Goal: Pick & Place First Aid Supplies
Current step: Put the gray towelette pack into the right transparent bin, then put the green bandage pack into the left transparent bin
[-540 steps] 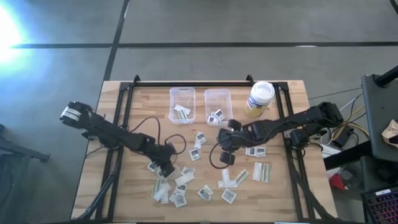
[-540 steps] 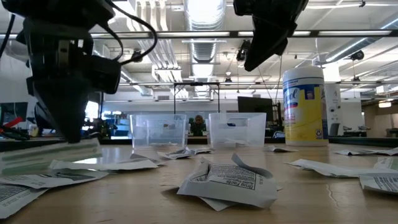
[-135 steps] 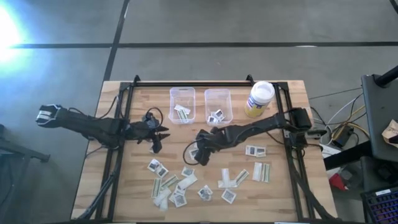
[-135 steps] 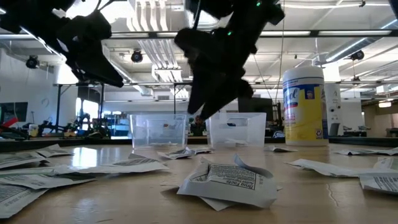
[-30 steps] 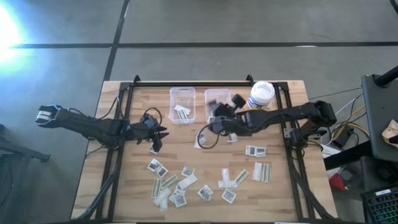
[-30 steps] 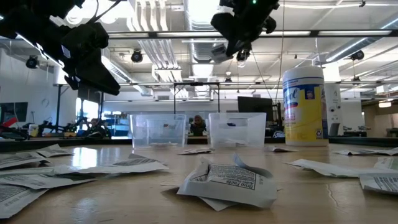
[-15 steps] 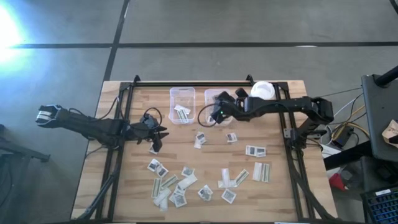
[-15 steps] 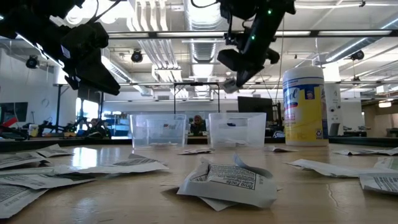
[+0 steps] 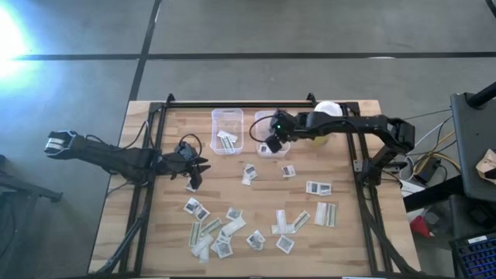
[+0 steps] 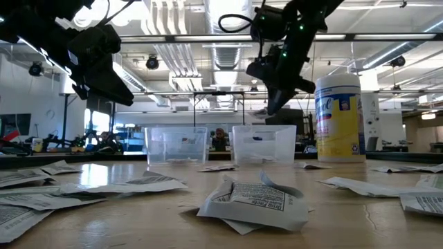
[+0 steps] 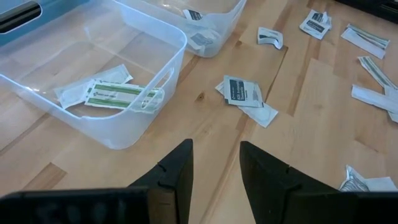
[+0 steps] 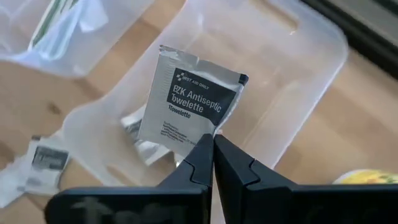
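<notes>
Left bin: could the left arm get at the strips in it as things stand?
Probably yes. The left gripper is open and empty, hanging just short of the left bin. The bin is open-topped, and the strips lie uncovered. The right gripper is over the other bin.

Bright overhead light, floor glare (image 9: pixel 9 35) top-left.

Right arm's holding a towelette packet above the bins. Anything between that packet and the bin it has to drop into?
Nothing visible. The right gripper is shut on the antiseptic towelette packet, which hangs directly over the open-topped right bin. Only a few packets lie on the bin's floor below.
</notes>
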Available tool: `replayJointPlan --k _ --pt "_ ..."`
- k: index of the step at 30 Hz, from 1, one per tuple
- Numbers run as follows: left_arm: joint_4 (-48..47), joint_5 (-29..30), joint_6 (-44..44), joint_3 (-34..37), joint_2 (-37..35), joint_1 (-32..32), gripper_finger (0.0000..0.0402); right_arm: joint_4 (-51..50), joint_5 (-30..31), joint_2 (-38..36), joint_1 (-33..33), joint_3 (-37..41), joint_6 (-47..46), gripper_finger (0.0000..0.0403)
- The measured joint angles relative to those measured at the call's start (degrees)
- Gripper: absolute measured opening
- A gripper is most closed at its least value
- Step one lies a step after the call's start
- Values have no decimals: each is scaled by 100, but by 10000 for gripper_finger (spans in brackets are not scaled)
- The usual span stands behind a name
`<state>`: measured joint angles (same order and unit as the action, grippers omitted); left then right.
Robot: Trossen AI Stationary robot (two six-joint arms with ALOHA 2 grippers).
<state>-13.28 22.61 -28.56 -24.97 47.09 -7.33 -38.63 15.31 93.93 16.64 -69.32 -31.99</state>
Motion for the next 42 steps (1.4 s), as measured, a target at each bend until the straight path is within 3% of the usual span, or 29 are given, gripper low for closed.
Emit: replayJointPlan --k 14,28,38,42 --pt "-4 -1 -157 72 2 1 124 186 -232 0 -46 664 -366 8" --pt "37 0 29 59 2 1 124 363 -230 2 -46 725 -364 11" --pt "236 24 195 61 2 1 124 318 -79 4 -50 618 -184 79" --pt "236 24 195 61 2 1 124 208 -293 -65 -62 460 7 101"
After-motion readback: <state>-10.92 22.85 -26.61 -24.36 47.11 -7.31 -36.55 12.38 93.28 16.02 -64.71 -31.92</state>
